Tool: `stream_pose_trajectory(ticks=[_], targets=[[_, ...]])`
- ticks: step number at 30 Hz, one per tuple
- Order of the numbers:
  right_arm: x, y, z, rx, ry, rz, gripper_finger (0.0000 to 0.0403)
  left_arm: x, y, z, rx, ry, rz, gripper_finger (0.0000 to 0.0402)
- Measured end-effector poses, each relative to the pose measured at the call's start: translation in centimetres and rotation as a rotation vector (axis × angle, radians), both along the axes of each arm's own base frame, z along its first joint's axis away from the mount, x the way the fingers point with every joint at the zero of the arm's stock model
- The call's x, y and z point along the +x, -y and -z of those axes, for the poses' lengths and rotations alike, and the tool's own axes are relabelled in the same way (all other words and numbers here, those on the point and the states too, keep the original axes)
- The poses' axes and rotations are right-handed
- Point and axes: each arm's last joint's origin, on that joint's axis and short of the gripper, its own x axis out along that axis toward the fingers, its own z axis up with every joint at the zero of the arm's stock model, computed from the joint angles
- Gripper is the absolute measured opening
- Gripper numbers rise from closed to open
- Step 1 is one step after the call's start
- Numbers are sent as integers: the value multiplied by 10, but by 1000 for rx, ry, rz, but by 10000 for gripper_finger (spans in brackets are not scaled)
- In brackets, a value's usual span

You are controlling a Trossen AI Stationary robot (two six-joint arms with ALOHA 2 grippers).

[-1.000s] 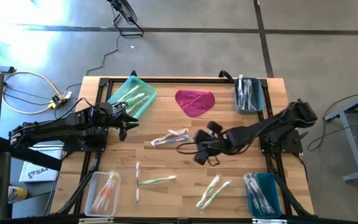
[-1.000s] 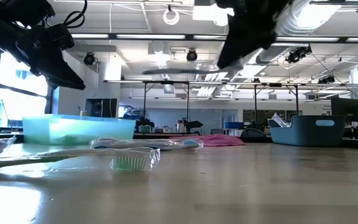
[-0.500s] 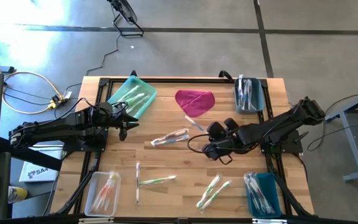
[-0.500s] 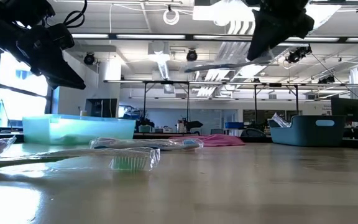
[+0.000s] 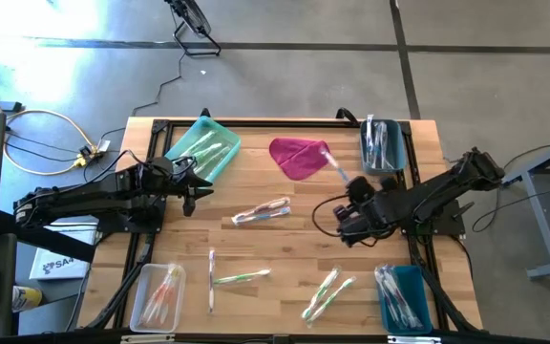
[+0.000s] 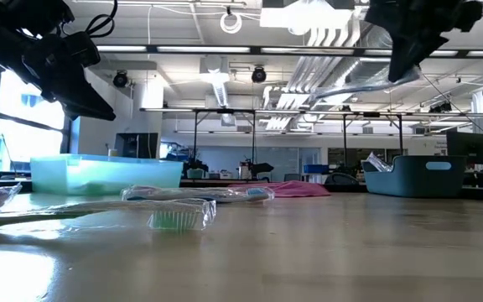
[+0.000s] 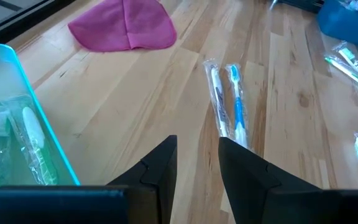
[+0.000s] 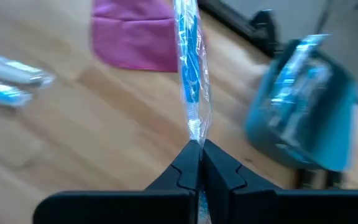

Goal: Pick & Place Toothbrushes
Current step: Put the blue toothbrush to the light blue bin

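My right gripper (image 5: 349, 187) hangs above the table's right middle, shut on a blue toothbrush in a clear wrapper (image 8: 190, 68). The toothbrush sticks out toward the magenta cloth (image 5: 299, 156) and the far blue bin (image 5: 382, 145). Two wrapped toothbrushes (image 5: 261, 211) lie flat at the table's centre, and more lie near the front (image 5: 240, 277) (image 5: 327, 294). My left gripper (image 7: 197, 163) waits open at the left, near the teal tray (image 5: 203, 148), touching nothing. My right gripper pinches the wrapped toothbrush by its near end (image 8: 195, 135) between the two fingers. The toothbrush runs on beyond the fingertips, in line with them. It is lifted clear of the table and lies close to level in the low view (image 6: 350, 84).
The teal tray holds green toothbrushes. A clear bin (image 5: 158, 296) stands at the near left and a second blue bin (image 5: 404, 298) with wrapped toothbrushes at the near right. Four more toothbrushes lie near the front. Bare wood shows between the centre pair and the right bins.
My right gripper has travelled toward the table's right and far edges and risen a little, rolling its wrist as it went. The blue toothbrush has gone with it, clear of the table, and now points toward the cloth and the far blue bin.
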Motion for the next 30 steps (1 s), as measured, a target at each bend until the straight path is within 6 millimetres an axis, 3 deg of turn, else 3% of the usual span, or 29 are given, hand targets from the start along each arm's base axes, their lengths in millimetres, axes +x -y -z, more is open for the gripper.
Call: stream_pose_trajectory(ticks=[13, 17, 24, 30], targets=[[-34, 13, -31, -105, 155, 12, 3, 0, -1, 0, 18, -6, -38, 116], [-50, 21, -18, -132, 167, 16, 3, 0, -1, 0, 18, -6, -38, 116], [-87, 40, 27, -51, 268, 130, 3, 0, -1, 0, 18, -6, -39, 116], [-110, 55, 39, -39, 383, 248, 4, 0, -1, 0, 20, -6, -43, 116]])
